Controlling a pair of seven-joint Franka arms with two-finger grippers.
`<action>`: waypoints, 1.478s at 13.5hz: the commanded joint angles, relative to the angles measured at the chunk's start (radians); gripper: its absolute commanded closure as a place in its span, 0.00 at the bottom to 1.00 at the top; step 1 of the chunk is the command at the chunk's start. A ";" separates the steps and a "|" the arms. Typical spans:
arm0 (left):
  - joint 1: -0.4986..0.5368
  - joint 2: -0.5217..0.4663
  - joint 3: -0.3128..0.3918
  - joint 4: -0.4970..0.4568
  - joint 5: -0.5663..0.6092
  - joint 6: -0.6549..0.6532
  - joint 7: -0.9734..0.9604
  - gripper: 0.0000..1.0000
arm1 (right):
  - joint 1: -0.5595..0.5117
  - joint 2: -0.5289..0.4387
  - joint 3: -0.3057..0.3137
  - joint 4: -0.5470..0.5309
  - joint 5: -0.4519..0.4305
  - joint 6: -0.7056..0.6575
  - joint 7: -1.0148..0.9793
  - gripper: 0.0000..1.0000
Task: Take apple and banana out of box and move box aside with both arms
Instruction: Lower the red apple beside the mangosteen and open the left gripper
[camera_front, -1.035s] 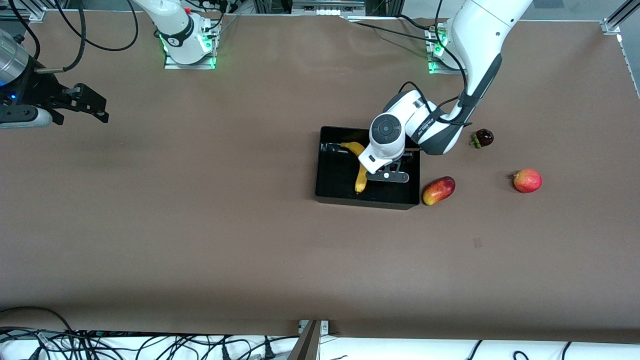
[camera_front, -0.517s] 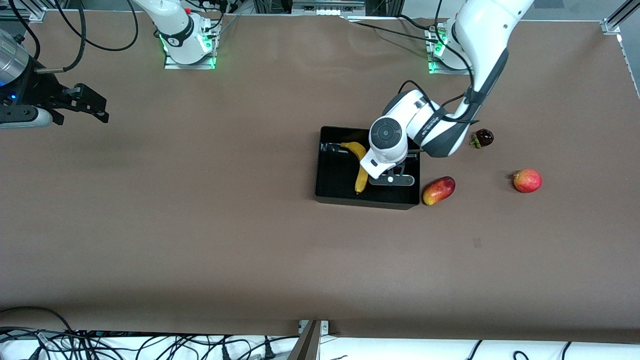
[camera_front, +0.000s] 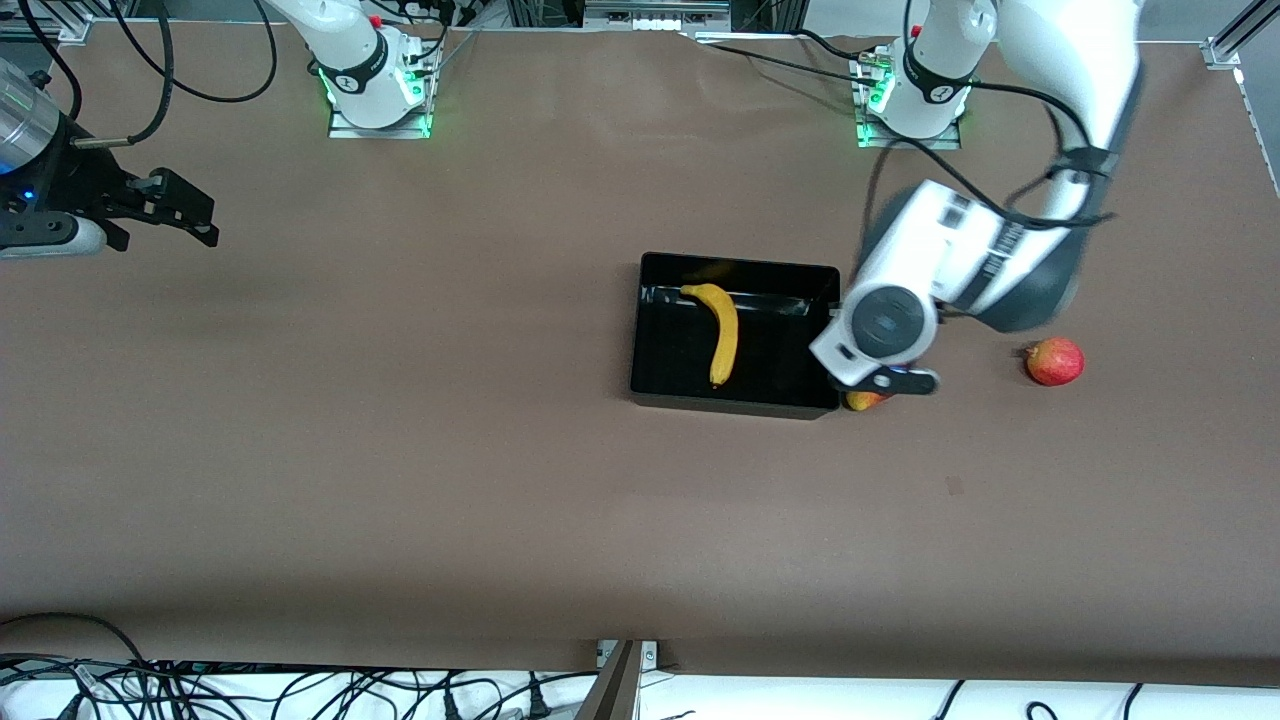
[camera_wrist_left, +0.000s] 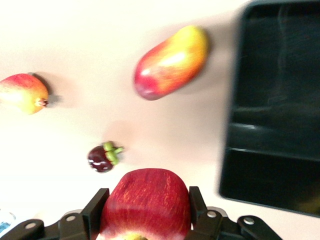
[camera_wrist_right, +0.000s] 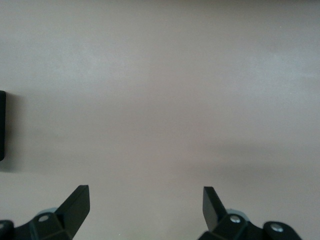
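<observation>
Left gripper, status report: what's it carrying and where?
Left gripper shut on red apple, over mango beside black tray. Banana in tray. Right gripper open, waiting. Nothing in the way.

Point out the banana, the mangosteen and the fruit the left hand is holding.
banana (camera_front: 723, 335): front view, mid-length of its body.
mangosteen (camera_wrist_left: 102, 158): left wrist view, dark purple skin.
red apple (camera_wrist_left: 146, 202): left wrist view, its front face between the hand's fingers.

Banana (camera_front: 722, 335) in box (camera_front: 660, 390); mango (camera_wrist_left: 171, 62) just beside box; mangosteen (camera_wrist_left: 103, 157) near mango.

Brown table (camera_front: 400, 480) surface, tangled black cables (camera_front: 250, 690) along its near edge, aluminium frame corners
</observation>
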 joint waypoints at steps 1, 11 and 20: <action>0.084 0.005 -0.012 -0.068 -0.018 0.012 0.136 0.70 | -0.004 0.016 0.006 0.020 -0.010 -0.002 0.003 0.00; 0.175 -0.124 -0.013 -0.579 -0.010 0.580 0.151 0.69 | -0.004 0.016 0.006 0.020 -0.008 -0.002 0.004 0.00; 0.162 -0.218 -0.018 -0.581 -0.011 0.500 0.151 0.00 | -0.004 0.016 0.006 0.020 -0.008 0.011 0.004 0.00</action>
